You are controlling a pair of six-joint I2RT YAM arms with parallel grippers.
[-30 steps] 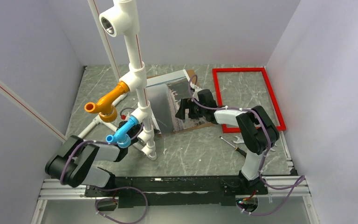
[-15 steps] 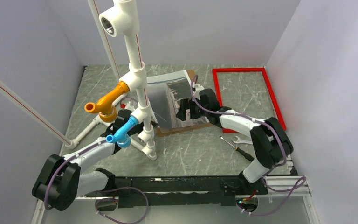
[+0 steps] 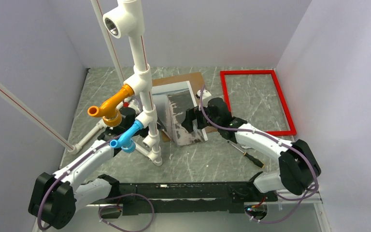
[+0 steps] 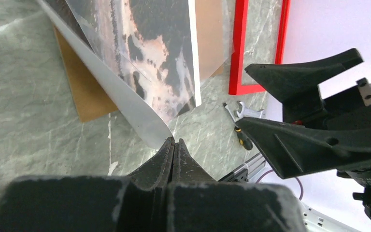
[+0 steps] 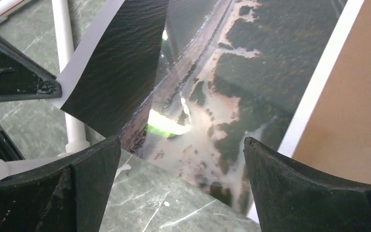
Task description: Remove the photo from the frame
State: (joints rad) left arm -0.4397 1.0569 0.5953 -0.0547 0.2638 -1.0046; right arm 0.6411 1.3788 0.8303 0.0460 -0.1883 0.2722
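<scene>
Your left claw [image 4: 173, 143] now pinches the photo [image 3: 181, 116] corner, which has lifted off the backing board [image 3: 176, 79]. Right claw [image 5: 181, 145] gapes above it. Frame [image 3: 283, 104] lies empty, so the task looks far from done.

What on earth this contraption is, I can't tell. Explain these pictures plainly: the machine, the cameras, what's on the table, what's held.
This is a robot: the left arm and the right arm, bolted to a marbled table. One picture looks down from above; the other two come from a camera on each wrist. On the table lie an empty red frame, a brown backing board, a screwdriver and a white pipe stand. The left claw is shut on a corner of the curled photo. The right claw hangs open over that photo, holding nothing.
</scene>
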